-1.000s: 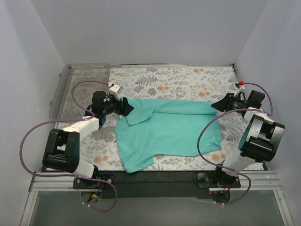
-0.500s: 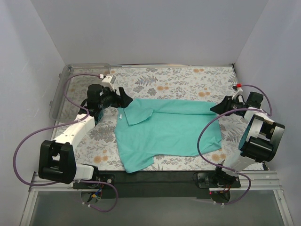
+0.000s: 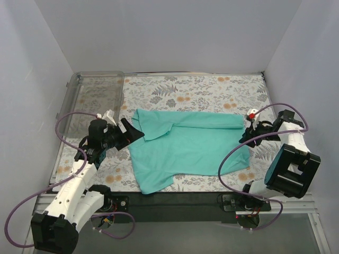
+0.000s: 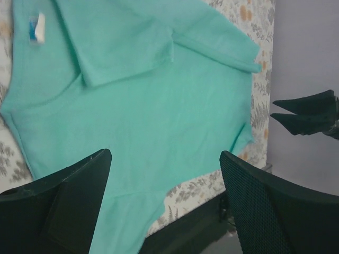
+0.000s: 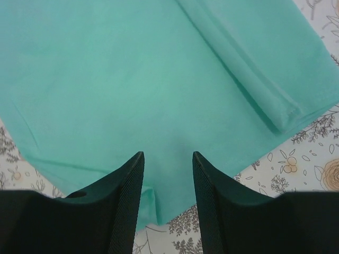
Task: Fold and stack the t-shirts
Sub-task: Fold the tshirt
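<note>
The plain teal-green soft fabric t-shirt (image 3: 185,145) has hardly shifted on the floral-printed surface (image 3: 212,90), its far side folded in. The left gripper (image 3: 133,131) has backed off the collar end, fingers spread wide, and the right gripper (image 3: 244,136) has moved in over the hem, fingers parted, holding nothing. With 1 fold seemingly done, the near side and sleeve likely come next, needing both grippers at that edge.

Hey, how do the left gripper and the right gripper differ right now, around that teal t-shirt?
The left gripper has its jaws spread wide, while the right gripper shows a much narrower opening. The left gripper sits at the teal t-shirt's left edge, near the white neck label; the right gripper sits at its right edge. Both are open, grip nothing and point inward at the shirt.
</note>
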You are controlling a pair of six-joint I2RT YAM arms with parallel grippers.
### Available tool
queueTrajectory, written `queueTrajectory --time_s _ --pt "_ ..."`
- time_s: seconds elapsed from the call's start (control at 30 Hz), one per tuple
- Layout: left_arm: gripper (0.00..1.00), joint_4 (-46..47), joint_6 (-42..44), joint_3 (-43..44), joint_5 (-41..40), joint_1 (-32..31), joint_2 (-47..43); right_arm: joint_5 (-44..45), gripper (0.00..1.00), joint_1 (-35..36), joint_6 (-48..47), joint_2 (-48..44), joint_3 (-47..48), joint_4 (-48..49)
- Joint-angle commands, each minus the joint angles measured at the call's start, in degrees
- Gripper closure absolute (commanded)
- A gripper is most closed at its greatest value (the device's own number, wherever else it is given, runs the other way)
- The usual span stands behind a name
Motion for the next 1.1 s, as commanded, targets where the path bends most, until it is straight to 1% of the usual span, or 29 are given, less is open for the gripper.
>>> queueTrajectory --time_s 0.0,0.1,0.13,0.27,0.3,0.43,0.57,0.73,0.87,1.07 --pt "0.23 -15.0 -14.8 -5.2 1.4 -0.1 -3.0 5.2 0.58 0.7 -31.2 -4.2 -0.5 -18.9" --pt "0.23 -19.0 -19.2 -6.6 2.3 -0.1 -4.7 7.8 0.58 0.8 -37.8 -6.1 -1.5 -23.0" --pt "0.23 -20.1 -21.0 -7.0 2.9 -0.1 -4.8 8.9 0.57 0.8 -43.6 -6.9 -3.1 -24.0" --pt "0.23 -27.1 -21.5 -5.3 2.0 -0.1 -2.5 14.1 0.54 1.2 -52.3 -12.7 -7.9 -24.8" --pt "0.23 -28.1 -21.3 -4.9 1.6 -0.1 -1.9 14.5 0.53 1.3 -53.1 -13.3 -8.4 -24.4" --pt "0.24 -31.3 -20.7 -3.9 -0.6 -0.1 -0.6 15.9 0.54 1.8 -53.6 -13.0 -9.4 -23.9" --pt "0.25 -33.1 -21.7 -5.1 0.7 -0.6 -1.7 17.3 0.55 1.9 -52.0 -10.8 -9.4 -21.7" --pt "0.27 -33.5 -24.4 -8.8 1.5 -1.2 -1.2 15.9 0.56 1.9 -49.8 -8.8 -8.9 -20.3" --pt "0.29 -34.7 -25.1 -8.9 0.7 -2.3 0.4 14.0 0.57 1.9 -49.1 -8.2 -9.0 -19.8" --pt "0.33 -33.8 -25.8 -9.8 1.0 -4.9 3.7 13.4 0.57 1.9 -47.8 -7.1 -8.7 -19.3"
